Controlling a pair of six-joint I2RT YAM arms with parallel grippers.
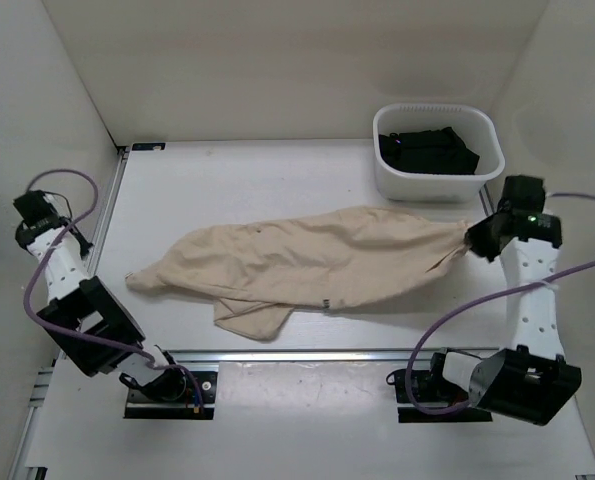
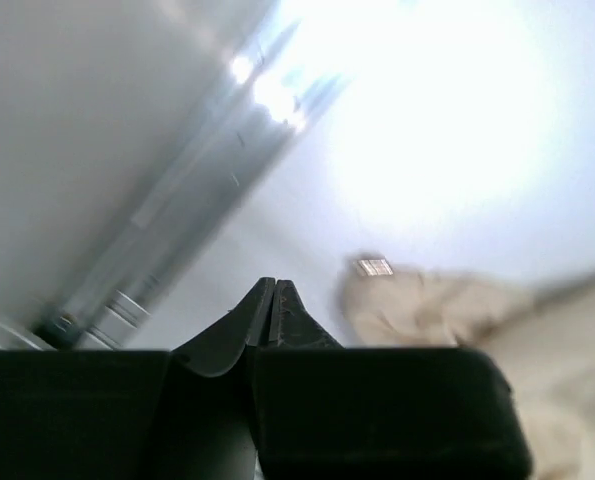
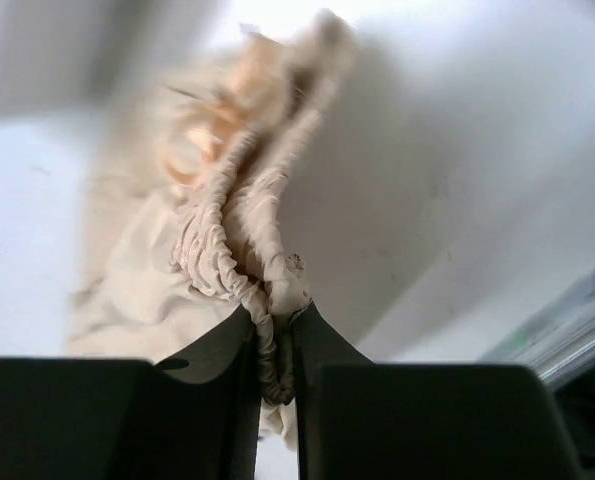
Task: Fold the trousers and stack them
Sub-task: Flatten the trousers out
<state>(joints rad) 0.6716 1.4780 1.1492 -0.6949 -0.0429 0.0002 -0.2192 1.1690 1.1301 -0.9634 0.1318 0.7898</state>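
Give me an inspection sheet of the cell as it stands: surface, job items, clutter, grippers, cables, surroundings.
Surface: white table, no stains seen.
Job's things: trousers, beige, unfolded and wrinkled across the middle, gathered end at the right.
Clutter: white bin at the far right, dark cloth inside.
Grippers: right gripper shut on the trousers' gathered edge; left gripper shut, empty, off to the left and apart from the trousers.
Cables: purple cables loop loose by both arms, none on the trousers.
Surroundings: white walls on three sides; metal rail along the near edge.
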